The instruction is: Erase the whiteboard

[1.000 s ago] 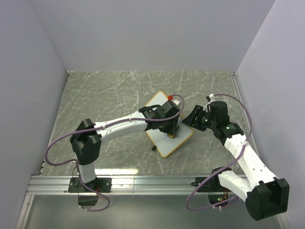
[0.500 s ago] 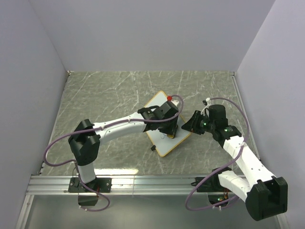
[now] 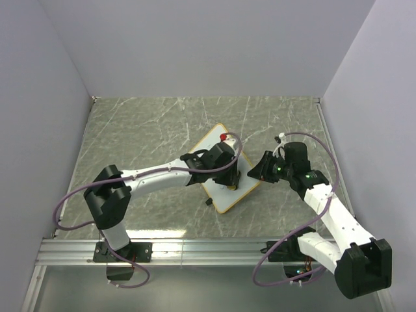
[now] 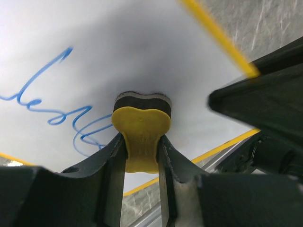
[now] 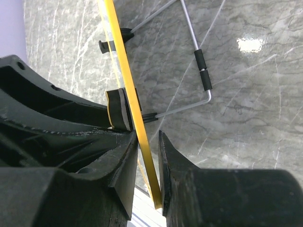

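Note:
The whiteboard (image 3: 213, 140) lies tilted on the table, white with an orange-yellow frame. In the left wrist view its face (image 4: 94, 47) carries blue scribbles (image 4: 52, 101). My left gripper (image 3: 231, 182) is shut on the yellow bone-shaped eraser (image 4: 141, 130), whose dark pad presses on the board just right of the scribbles. My right gripper (image 3: 256, 170) is at the board's right edge. In the right wrist view the yellow frame (image 5: 124, 80) runs between its fingers (image 5: 147, 156), which are closed on it.
A black clip (image 3: 209, 202) sticks out at the board's near-left edge. A bent wire stand (image 5: 199, 66) with black sleeves lies behind the board. Grey marble tabletop (image 3: 130, 136) surrounds the board, with walls on three sides and an aluminium rail (image 3: 195, 246) along the near edge.
My right gripper moved in and down onto the board's right edge. My left gripper slid slightly left across the board with the eraser.

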Controlling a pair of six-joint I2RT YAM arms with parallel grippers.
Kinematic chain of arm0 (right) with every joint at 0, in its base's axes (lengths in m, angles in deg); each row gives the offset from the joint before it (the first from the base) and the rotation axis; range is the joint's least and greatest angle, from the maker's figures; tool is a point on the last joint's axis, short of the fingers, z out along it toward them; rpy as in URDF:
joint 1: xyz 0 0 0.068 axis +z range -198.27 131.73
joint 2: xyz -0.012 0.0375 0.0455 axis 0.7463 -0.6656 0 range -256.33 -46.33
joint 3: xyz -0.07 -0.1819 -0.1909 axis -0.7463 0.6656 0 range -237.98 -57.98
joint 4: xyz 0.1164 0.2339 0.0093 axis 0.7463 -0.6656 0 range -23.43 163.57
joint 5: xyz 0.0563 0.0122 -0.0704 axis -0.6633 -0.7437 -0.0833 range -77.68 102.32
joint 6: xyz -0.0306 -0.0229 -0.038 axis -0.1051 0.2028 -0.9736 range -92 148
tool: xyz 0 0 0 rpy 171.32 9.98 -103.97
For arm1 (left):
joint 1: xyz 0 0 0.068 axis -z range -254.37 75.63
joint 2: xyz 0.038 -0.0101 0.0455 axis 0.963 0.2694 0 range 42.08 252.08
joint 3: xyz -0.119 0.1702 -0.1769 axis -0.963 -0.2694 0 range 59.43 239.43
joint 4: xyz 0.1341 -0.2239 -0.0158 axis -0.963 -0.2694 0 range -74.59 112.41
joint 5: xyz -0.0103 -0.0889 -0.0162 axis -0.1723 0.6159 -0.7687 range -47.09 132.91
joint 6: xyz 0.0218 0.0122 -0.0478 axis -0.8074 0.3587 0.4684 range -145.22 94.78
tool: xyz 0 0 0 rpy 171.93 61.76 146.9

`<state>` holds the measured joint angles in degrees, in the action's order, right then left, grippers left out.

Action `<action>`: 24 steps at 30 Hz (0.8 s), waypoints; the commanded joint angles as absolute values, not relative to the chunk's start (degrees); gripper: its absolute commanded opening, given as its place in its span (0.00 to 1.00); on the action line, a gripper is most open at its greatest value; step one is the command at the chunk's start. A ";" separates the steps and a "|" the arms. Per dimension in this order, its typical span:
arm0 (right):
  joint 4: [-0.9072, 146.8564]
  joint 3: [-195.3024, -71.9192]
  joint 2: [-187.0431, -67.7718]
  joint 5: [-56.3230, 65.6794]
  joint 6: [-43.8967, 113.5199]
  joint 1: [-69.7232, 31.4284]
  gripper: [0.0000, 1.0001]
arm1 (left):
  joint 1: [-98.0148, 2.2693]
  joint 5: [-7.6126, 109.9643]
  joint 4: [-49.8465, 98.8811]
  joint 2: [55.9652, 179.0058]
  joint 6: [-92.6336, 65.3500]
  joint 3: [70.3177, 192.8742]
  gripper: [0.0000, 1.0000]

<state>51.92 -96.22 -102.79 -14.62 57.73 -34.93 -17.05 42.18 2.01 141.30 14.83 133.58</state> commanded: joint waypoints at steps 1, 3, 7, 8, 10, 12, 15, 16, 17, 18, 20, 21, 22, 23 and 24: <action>48.96 -98.58 -103.45 -13.87 57.27 -34.56 0.00 | -18.21 43.70 4.04 141.40 17.40 125.71 0.00; 48.70 -99.20 -103.72 -13.61 57.00 -34.56 0.00 | -18.65 43.09 5.09 140.09 18.02 122.72 0.00; 48.35 -100.25 -104.33 -13.70 56.91 -34.48 0.00 | -19.70 43.09 6.68 137.45 19.16 114.73 0.00; 48.43 -100.43 -104.51 -13.78 56.91 -34.48 0.00 | -19.97 41.44 6.94 137.01 19.42 113.75 0.00; 48.69 -100.78 -104.95 -14.13 57.00 -34.56 0.00 | -21.10 40.63 7.21 136.30 20.22 111.73 0.00; 48.87 -101.22 -105.30 -14.75 57.09 -34.56 0.00 | -22.68 40.80 7.38 136.56 20.83 110.85 0.00; 49.22 -101.83 -106.00 -15.01 57.09 -34.48 0.00 | -23.48 40.89 7.30 136.74 20.83 110.40 0.00; 49.22 -102.01 -106.27 -15.19 56.91 -34.48 0.00 | -23.48 40.55 7.04 136.82 20.75 111.10 0.00; 49.22 -102.36 -106.36 -15.28 56.74 -34.56 0.00 | -23.48 40.63 6.42 136.91 20.31 111.63 0.00; 49.14 -102.45 -106.53 -15.28 56.65 -34.56 0.00 | -23.31 40.72 6.16 136.91 20.13 113.20 0.00; 49.40 -102.45 -106.71 -15.54 56.56 -34.48 0.00 | -22.70 40.63 4.67 137.00 19.52 115.31 0.00; 49.57 -102.36 -106.79 -15.63 56.56 -34.56 0.00 | -21.74 40.63 4.14 137.09 19.34 116.72 0.00; 49.84 -102.27 -106.97 -15.72 56.56 -34.56 0.00 | -21.20 40.80 3.52 137.26 18.99 119.78 0.00; 49.93 -102.01 -106.97 -15.98 56.56 -34.56 0.00 | -20.50 40.98 3.00 137.79 18.47 121.55 0.00; 50.10 -101.75 -107.06 -16.07 56.56 -34.48 0.00 | -19.19 40.98 1.60 138.14 18.29 123.48 0.00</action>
